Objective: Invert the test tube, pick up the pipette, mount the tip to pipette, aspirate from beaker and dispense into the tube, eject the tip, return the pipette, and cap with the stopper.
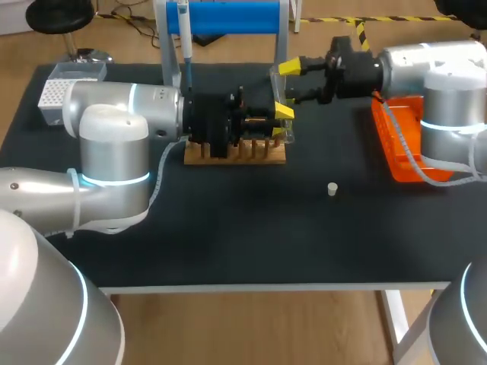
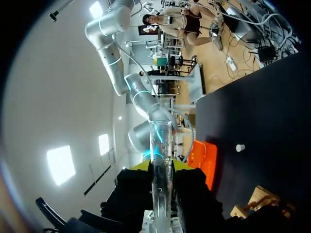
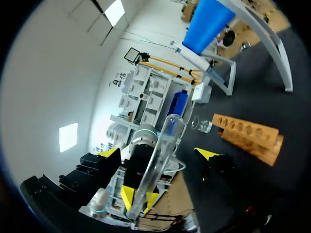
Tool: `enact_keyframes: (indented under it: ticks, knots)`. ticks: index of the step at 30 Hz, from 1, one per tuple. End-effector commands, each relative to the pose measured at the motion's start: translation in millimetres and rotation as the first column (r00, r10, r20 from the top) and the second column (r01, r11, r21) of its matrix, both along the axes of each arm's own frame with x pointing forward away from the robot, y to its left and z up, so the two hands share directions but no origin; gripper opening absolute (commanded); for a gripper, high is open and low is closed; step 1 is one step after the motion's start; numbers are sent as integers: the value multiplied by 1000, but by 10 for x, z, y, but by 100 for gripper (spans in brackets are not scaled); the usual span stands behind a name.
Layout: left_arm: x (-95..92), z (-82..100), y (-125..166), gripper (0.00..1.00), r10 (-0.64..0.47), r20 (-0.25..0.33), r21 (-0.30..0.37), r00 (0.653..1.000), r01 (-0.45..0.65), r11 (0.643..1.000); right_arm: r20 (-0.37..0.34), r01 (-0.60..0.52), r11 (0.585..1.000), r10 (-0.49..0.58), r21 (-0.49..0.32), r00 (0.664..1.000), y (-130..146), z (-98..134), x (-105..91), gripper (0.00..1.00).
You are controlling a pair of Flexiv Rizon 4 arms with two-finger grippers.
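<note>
The clear test tube (image 1: 278, 93) is held level above the wooden rack (image 1: 236, 154). My left gripper (image 1: 280, 122) is shut on it; in the left wrist view the tube (image 2: 161, 138) extends from between the yellow tips of that gripper (image 2: 160, 166). My right gripper (image 1: 288, 81) is open wide around the tube without touching it. In the right wrist view the tube (image 3: 167, 136) lies between that gripper's spread fingers (image 3: 159, 153), with my left gripper (image 3: 140, 198) clamping its far end. The pipette (image 1: 183, 34) hangs on the blue stand. The white stopper (image 1: 332, 188) lies on the mat.
An orange bin (image 1: 401, 144) sits under my right arm at the right edge. A white tip box (image 1: 62, 93) is at the back left. A glass beaker (image 3: 201, 125) stands by the rack's end. The blue stand's frame (image 1: 228, 17) rises behind the rack.
</note>
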State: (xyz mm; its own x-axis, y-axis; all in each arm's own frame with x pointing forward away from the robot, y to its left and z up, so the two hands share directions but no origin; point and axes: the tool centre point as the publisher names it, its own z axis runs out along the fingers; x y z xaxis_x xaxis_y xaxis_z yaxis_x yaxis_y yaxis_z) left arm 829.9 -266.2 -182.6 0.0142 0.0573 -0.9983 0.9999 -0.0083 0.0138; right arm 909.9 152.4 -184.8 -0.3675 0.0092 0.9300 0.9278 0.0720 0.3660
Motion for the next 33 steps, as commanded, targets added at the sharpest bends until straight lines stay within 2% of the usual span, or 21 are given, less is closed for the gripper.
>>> enact_keyframes:
  ticks: [1, 3, 5, 22, 23, 33]
  knots:
    - [5, 9, -1, 0, -2, 0, 3, 1000, 2, 1000, 311, 71, 997, -79, 37, 947, -182, -52, -80, 100]
    - [5, 9, -1, 0, -2, 0, 3, 1000, 2, 1000, 381, 101, 994, -111, 45, 918, -239, -120, -71, 100]
    - [5, 9, -1, 0, -2, 0, 3, 1000, 2, 1000, 466, 171, 984, -175, 51, 867, -297, -193, -40, 100]
    - [5, 9, -1, 0, -2, 0, 3, 1000, 2, 1000, 466, 171, 984, -175, 51, 867, -297, -193, -40, 100]
    - [5, 9, -1, 0, -2, 0, 3, 1000, 2, 1000, 500, 172, 985, -159, 20, 851, -314, -239, -59, 100]
    - [5, 9, -1, 0, -2, 0, 3, 1000, 2, 1000, 650, 269, 952, -111, -148, 751, -546, -683, -60, 100]
